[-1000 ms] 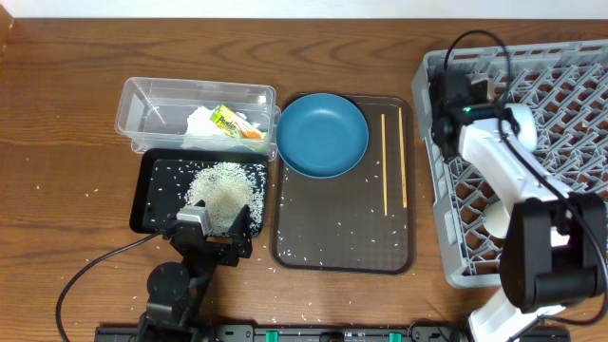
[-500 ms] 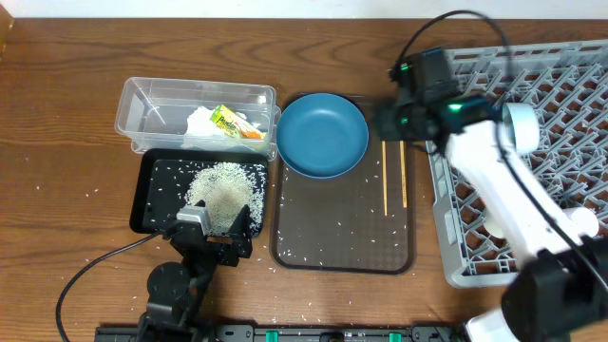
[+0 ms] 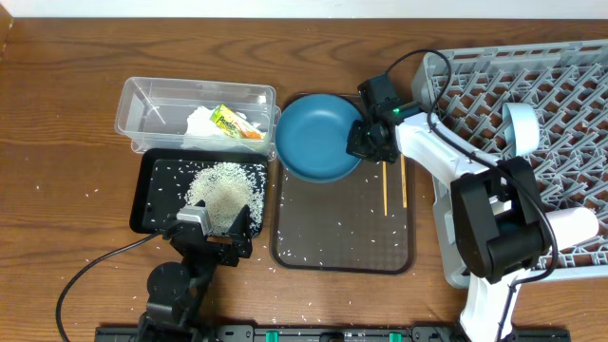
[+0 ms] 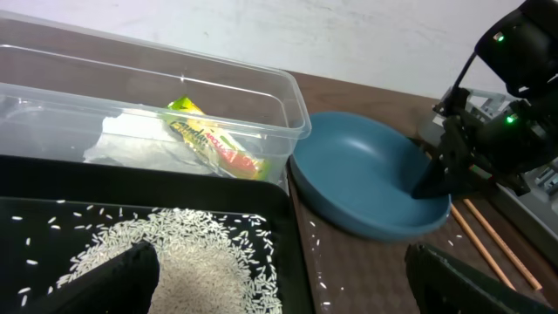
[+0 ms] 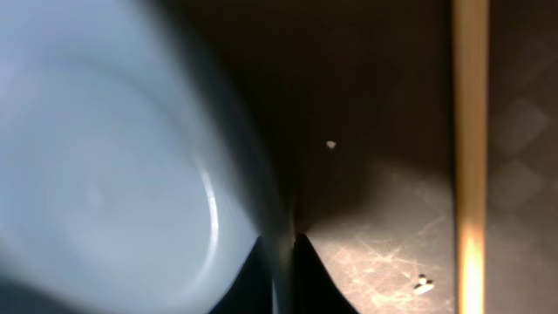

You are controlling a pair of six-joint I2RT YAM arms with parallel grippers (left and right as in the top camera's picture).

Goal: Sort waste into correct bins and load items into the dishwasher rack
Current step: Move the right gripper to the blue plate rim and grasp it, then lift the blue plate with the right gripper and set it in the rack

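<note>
Your right gripper (image 3: pixel 360 144) looks pinched shut on the blue plate (image 3: pixel 318 133) at its rim; your left gripper (image 4: pixel 288 288) gapes wide. Loose rice grains (image 3: pixel 92 194) speckle the wooden table (image 3: pixel 57 104).

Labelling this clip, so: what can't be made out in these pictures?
Overhead: the right hand hides its own fingertips at the plate rim.
Overhead: the rack is cut off by the right edge.
Right wrist: plate and chopstick are blurred, too close.

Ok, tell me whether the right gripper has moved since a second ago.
Yes. The right gripper swung left, from over the dishwasher rack to the blue plate, closing on its right rim.
</note>
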